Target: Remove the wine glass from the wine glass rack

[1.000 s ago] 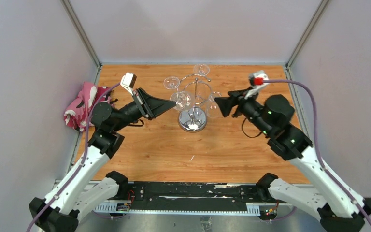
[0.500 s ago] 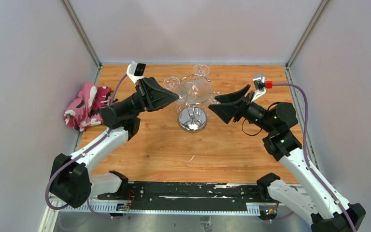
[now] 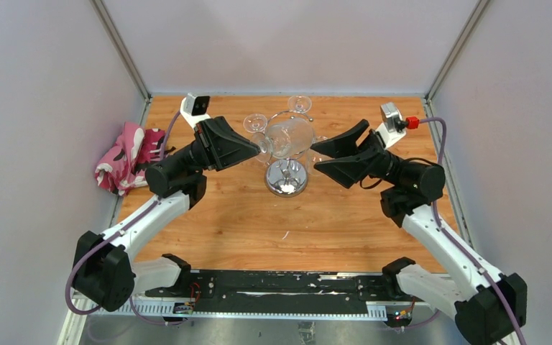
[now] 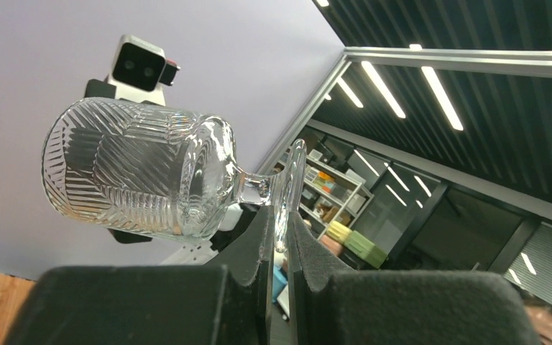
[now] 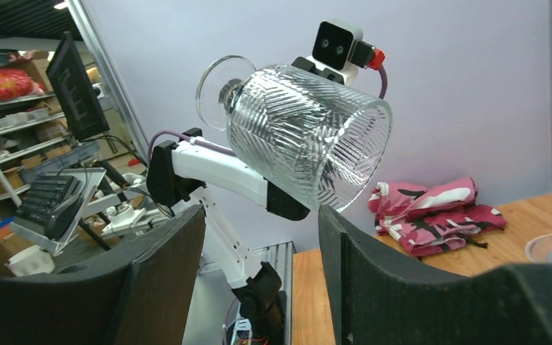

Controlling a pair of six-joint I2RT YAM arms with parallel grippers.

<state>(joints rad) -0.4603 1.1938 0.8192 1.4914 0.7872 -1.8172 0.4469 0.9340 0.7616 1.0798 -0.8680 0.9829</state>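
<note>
The wine glass [image 4: 136,172] lies on its side in the air. The edge of its round foot is nipped between the two fingers of the left pincer [image 4: 279,223], which are closed almost together on it. The ribbed bowl sticks out beyond the fingertips, mouth pointing away from that arm.

From above, the left pincer [image 3: 261,147] reaches in from the left with its arm raised and stretched toward the wine glass rack [image 3: 286,180]. The wine glass [image 3: 287,136] overlaps the rack's top rings, and that view cannot settle whether they touch.

The right pincer [image 3: 313,158] faces it from the other side, spread wide and holding nothing. From its own wrist camera, the bowl [image 5: 309,136] hangs just above and beyond the gap of the right pincer [image 5: 259,215], apart from both fingers. The right arm is bent at the elbow, forearm angled up toward the rack.

A pink cloth [image 3: 126,154] lies on the tabletop [image 3: 259,223] at the left edge.
</note>
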